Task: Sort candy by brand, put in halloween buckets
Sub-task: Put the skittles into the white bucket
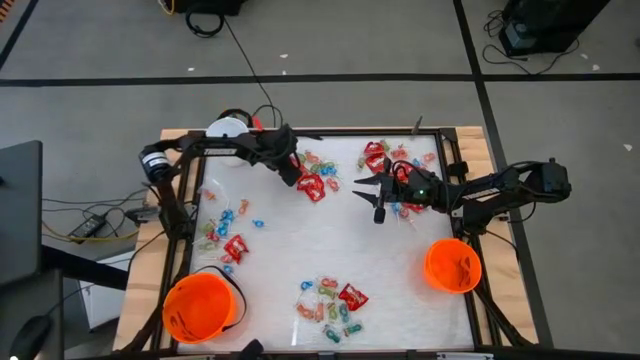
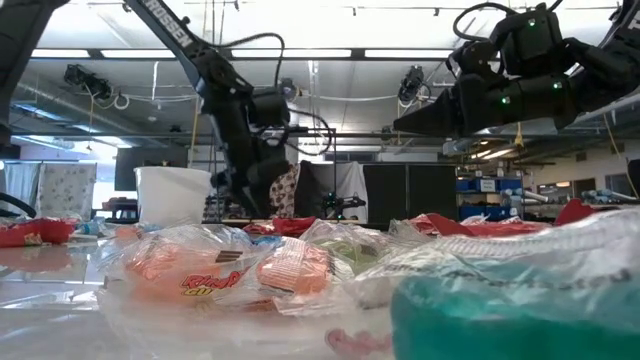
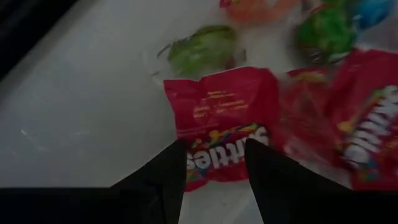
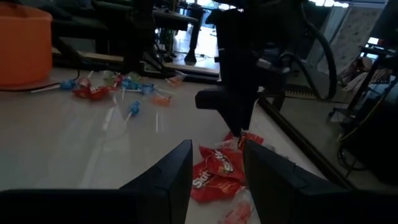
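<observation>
At the white table's [image 1: 300, 250] eleven o'clock, the left end effector [image 3: 214, 165] hangs spread over a red rectangular Skittles packet [image 3: 224, 134], apparently lining up a pinch, while the right end effector [image 1: 375, 195] waits spread at one o'clock.

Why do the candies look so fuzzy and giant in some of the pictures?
In the low view the camera sits right beside the wrapped candy, too close to focus, and the green blob is just a smear. In the left wrist view the red Skittles packet is soft and blurred. The high view stays sharp, with glare on the white table.
</observation>
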